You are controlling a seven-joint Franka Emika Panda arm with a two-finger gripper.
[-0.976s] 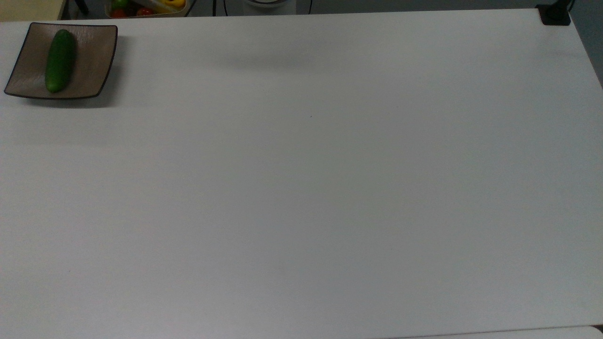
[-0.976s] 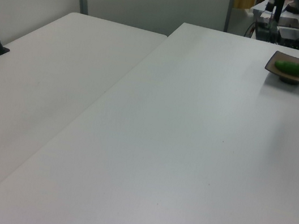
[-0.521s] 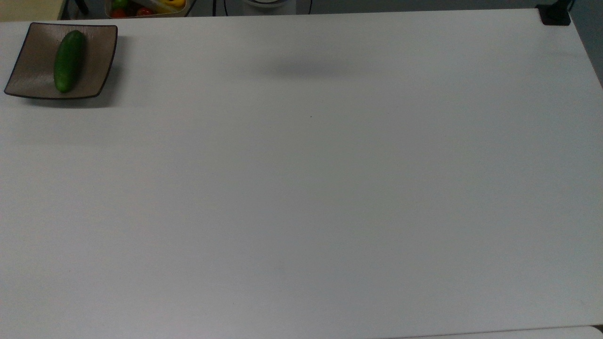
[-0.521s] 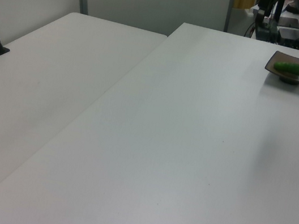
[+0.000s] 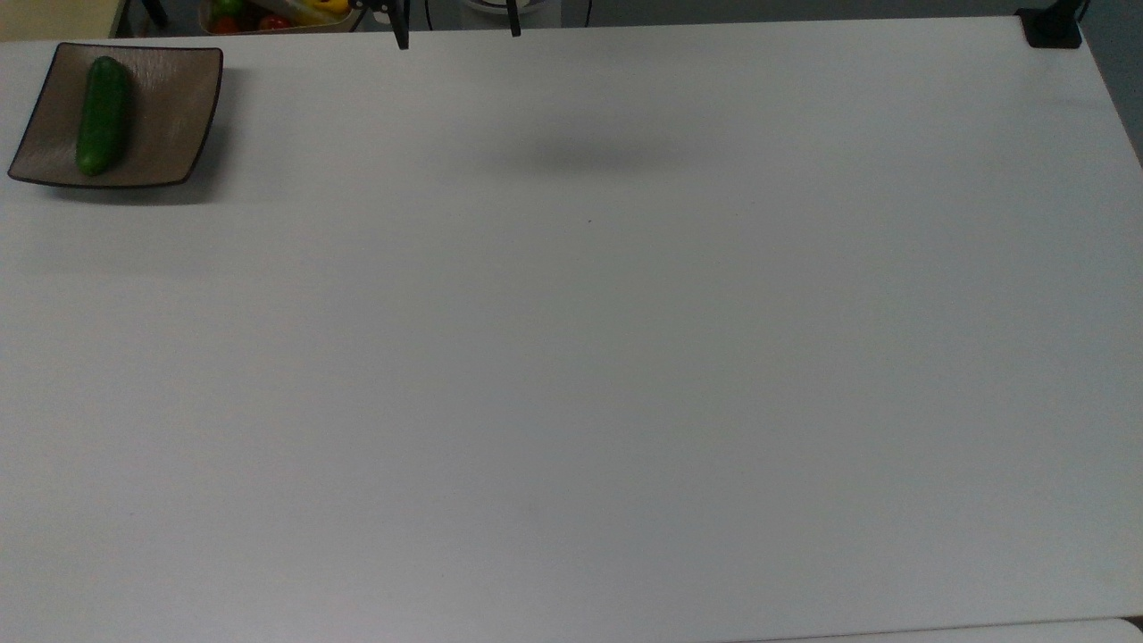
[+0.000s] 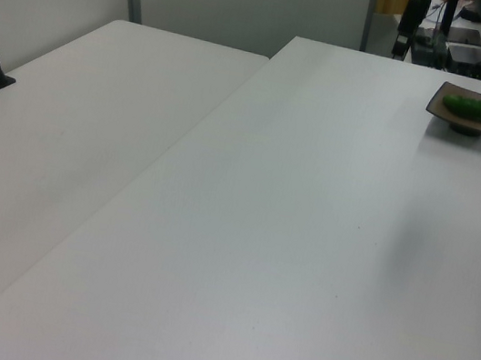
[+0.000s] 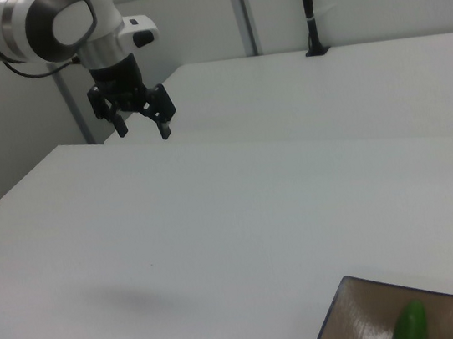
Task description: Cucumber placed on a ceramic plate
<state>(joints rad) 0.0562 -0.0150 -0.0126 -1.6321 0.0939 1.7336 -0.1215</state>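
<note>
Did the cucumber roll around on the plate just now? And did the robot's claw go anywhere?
Yes. In the top view the cucumber rolled toward the top view's right, then back left, and now lies near the left edge of the plate. The claw, open and empty, has come into the top view's upper edge. The plate and table stayed put.

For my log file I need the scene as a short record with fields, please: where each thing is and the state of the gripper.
cucumber: lies on the plate, toward the top view's left side
ceramic plate: on the table's far corner, at the top view's upper left
gripper: open, empty, raised above the white table, far from the plate
task state: cucumber already on plate
</note>
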